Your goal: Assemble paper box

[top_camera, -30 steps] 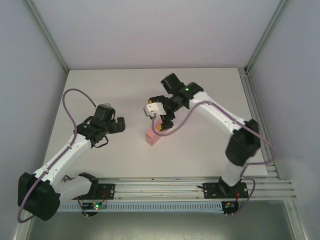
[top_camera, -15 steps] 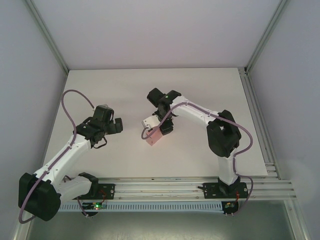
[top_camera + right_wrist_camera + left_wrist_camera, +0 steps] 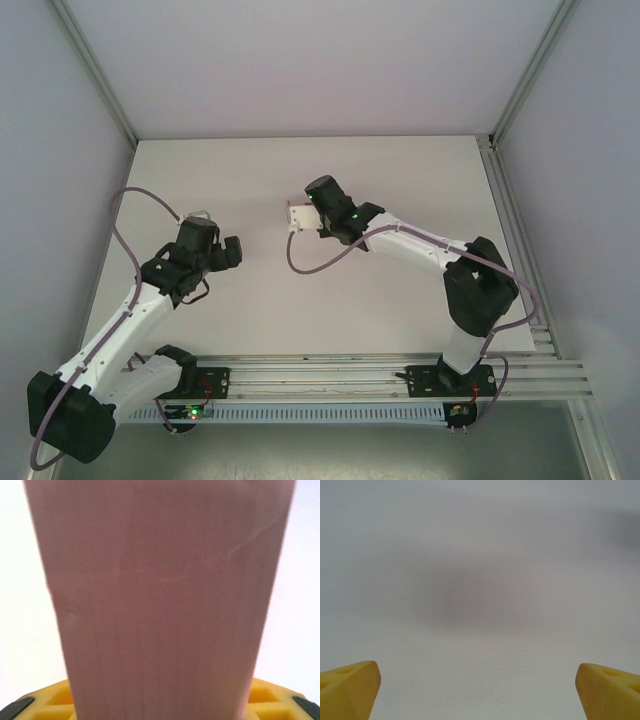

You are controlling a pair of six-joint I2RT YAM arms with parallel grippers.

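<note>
Nearest to my right wrist camera, the yellow fingers [image 3: 50,702] of my right gripper [image 3: 160,705] sit in the bottom corners of the frame. The paper box [image 3: 160,595] rises from between them, a broad pink card face with a faint crease across its upper half, so close that it spans almost the whole width. I am pinching it, with my jaws drawn in against its sides. That is the change. A second ago the box stood on the table [image 3: 400,180] just below the centre of the overhead frame, and I hovered above it with these jaws spread. Half a second ago I was down at it. Now that patch of table is bare, and in the overhead view my right gripper has swung up and slightly right to the middle of the frame, taking the box with it. Towards the left of the overhead frame, my left gripper [image 3: 228,252] has drawn back a little further from the centre. Its jaws remain spread wide, and its own camera looks down between them at plain white table. For the task, I judge that the box has passed from lying loose to being in hand, so I can turn it or offer it to the free left gripper. From this close I cannot tell which flaps, if any, are left to tuck, so I cannot say how far the assembly has got.
</note>
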